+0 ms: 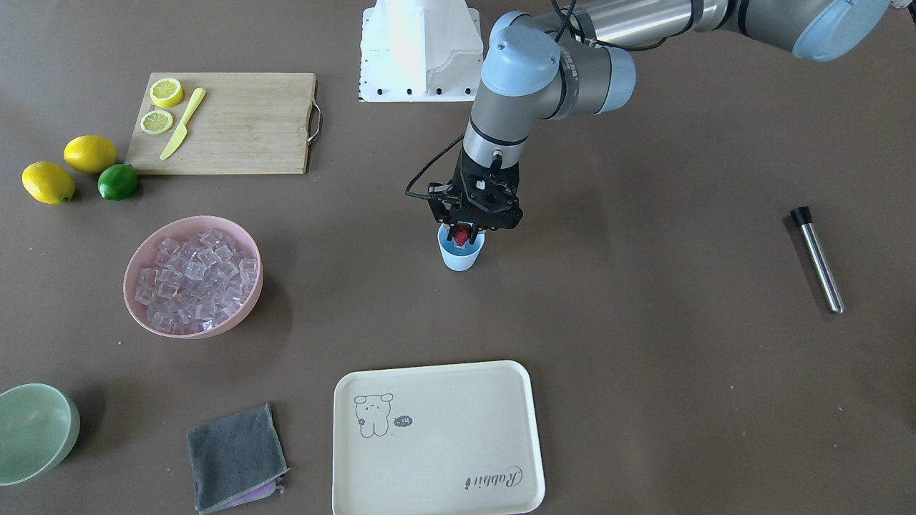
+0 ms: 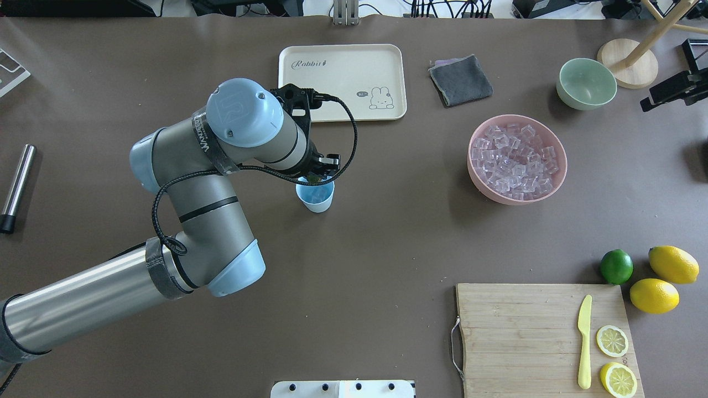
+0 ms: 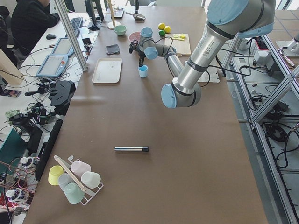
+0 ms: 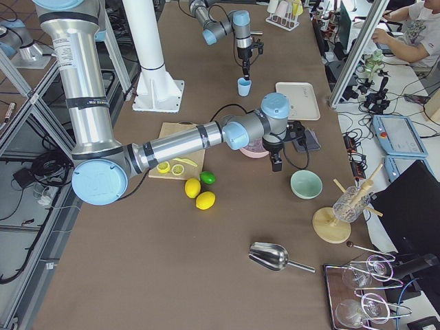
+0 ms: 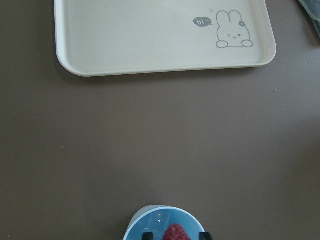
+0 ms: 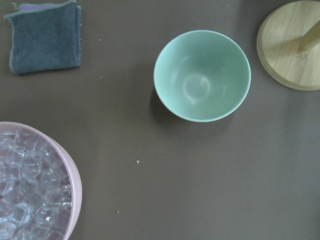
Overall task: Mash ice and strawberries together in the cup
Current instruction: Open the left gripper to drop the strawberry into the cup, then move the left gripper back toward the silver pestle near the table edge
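**Strawberry being released straight over the cup mouth**

Left hand [image 1: 464, 230] is pointing straight down and releasing the strawberry [image 5: 176, 233] from between its fingertips. The cup [image 1: 459, 257] is standing upright on the worktop [image 1: 644, 357] directly beneath, its rim just under the fruit. The wrist view is showing the berry inside the rim's outline.

Judgement: the current move is calling for a release only, with no sideways shift.

Clear ice [image 2: 316, 194] is seemingly lying in the cup. Farther off, the pink bowl [image 1: 131, 279] is holding many more cubes. Right hand [image 4: 276, 162] is hovering near that bowl, well apart from the cup. Whether it is released or clenched, I cannot tell.
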Robot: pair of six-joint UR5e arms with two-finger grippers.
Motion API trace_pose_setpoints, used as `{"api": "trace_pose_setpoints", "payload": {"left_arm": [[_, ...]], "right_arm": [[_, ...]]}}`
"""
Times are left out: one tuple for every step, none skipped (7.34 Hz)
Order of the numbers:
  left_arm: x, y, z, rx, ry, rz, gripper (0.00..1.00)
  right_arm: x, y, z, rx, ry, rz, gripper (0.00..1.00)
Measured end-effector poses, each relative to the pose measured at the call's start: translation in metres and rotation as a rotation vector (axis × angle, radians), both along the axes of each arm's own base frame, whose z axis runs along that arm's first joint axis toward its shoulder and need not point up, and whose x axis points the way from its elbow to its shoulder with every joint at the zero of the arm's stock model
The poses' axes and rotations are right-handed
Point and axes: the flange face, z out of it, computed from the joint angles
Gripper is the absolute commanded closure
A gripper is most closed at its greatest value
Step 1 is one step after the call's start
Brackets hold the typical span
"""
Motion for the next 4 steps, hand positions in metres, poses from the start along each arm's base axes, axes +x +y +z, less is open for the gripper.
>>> {"api": "trace_pose_setpoints", "payload": {"left_arm": [[0.001, 0.000, 0.001, 0.000, 0.001, 0.000, 0.01], [-0.004, -0.004, 0.001, 0.001, 0.004, -0.006, 0.01], [-0.025, -0.019, 0.009, -0.012, 0.006, -0.022, 0.02], [-0.067, -0.046, 0.033, -0.060, 0.000, -0.040, 0.01]], "right_arm": [[-0.001, 0.001, -0.001, 0.000, -0.001, 0.000, 0.02], [-0.002, 0.001, -0.001, -0.001, -0.001, 0.001, 0.02], [-0.003, 0.000, -0.002, -0.002, -0.003, -0.002, 0.02], [-0.008, -0.001, -0.003, -0.003, -0.005, -0.010, 0.02]]}}
